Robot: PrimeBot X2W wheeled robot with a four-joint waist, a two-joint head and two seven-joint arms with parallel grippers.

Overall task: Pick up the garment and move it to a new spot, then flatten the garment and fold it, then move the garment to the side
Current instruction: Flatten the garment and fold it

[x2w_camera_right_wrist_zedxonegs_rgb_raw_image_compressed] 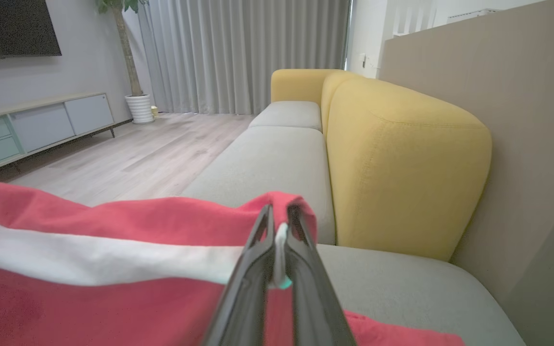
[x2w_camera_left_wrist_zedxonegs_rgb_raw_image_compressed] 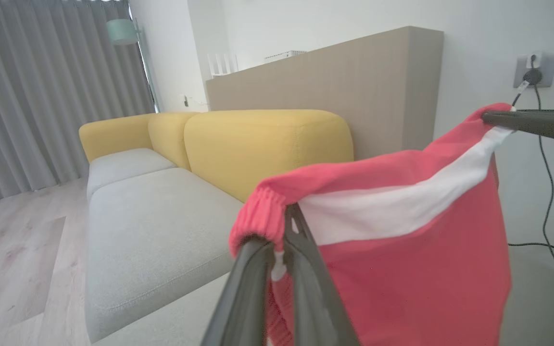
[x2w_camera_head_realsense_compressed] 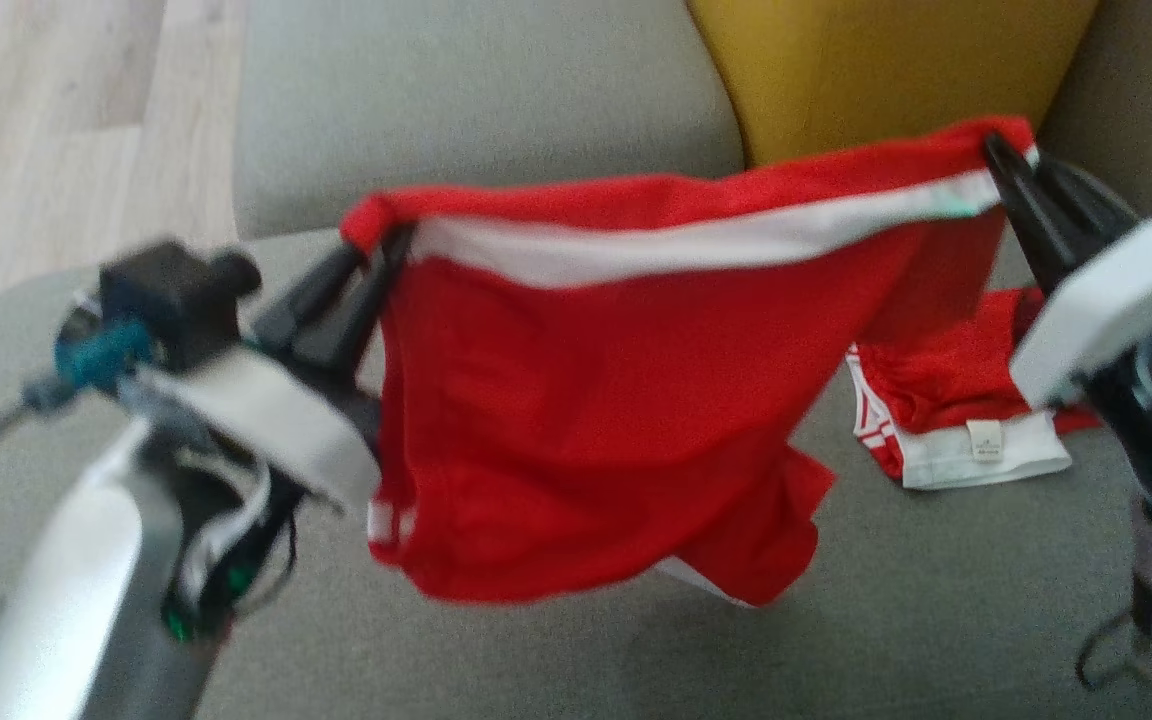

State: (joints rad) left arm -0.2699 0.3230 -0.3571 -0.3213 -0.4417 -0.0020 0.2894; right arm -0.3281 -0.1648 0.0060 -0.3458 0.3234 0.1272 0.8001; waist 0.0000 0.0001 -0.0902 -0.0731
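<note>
We count two grippers and one red garment (x2w_camera_head_realsense_compressed: 586,400) stretched between them. Our left gripper (x2w_camera_head_realsense_compressed: 386,245) is clamped on its gathered corner, the fingers nearly together with only cloth between them. Our right gripper (x2w_camera_head_realsense_compressed: 994,148) pinches the opposite corner the same way, at the end of the white stripe. The garment drapes down from both sets of fingertips toward the grey sofa seat (x2w_camera_head_realsense_compressed: 536,660). Below the right fingers lies one more red-and-white piece (x2w_camera_head_realsense_compressed: 946,400) on the seat — a separate garment, not part of the same one. Just beyond the right fingertips stands one yellow cushion (x2w_camera_head_realsense_compressed: 886,70).
</note>
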